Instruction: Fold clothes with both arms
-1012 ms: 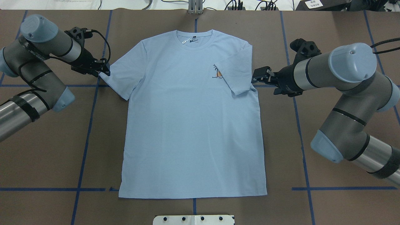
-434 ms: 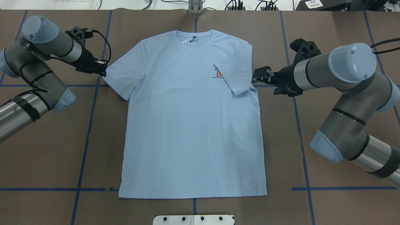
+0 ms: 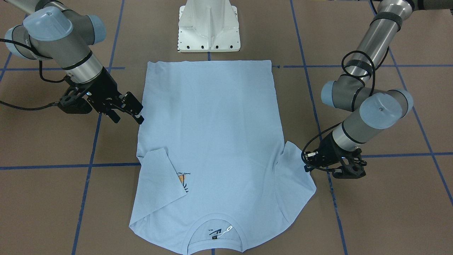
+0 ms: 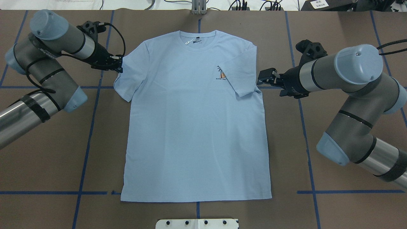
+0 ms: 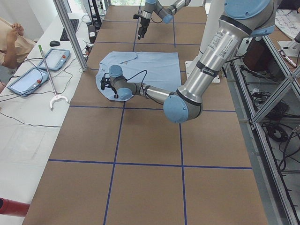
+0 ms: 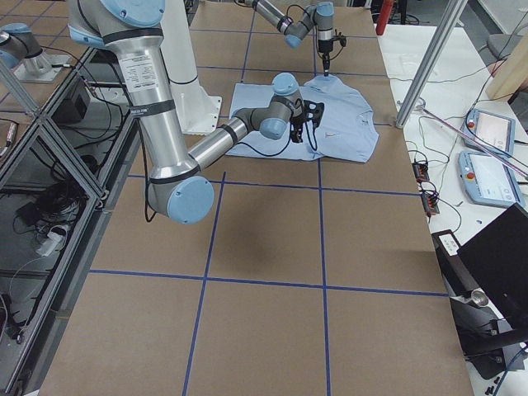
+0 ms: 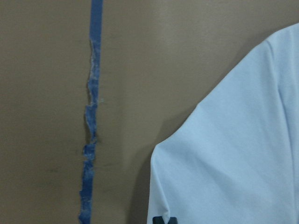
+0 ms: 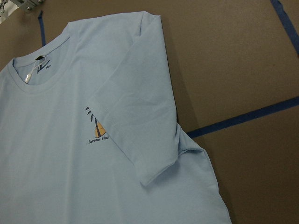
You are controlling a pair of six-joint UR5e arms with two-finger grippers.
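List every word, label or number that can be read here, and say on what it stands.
"Summer Vibes", as far as it can be read: under the palm-tree print on the chest of the T-shirt.
Neck label: a dark mark, lettering too small to read.
White tag at the neck: no readable text.
White sticker at the overhead view's top right edge: too small to read.

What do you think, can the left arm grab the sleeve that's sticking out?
Probably yes. The left end effector sits right at the edge of the spread-out sleeve, and nothing stands between them. Whether it is gripping the cloth is unclear.
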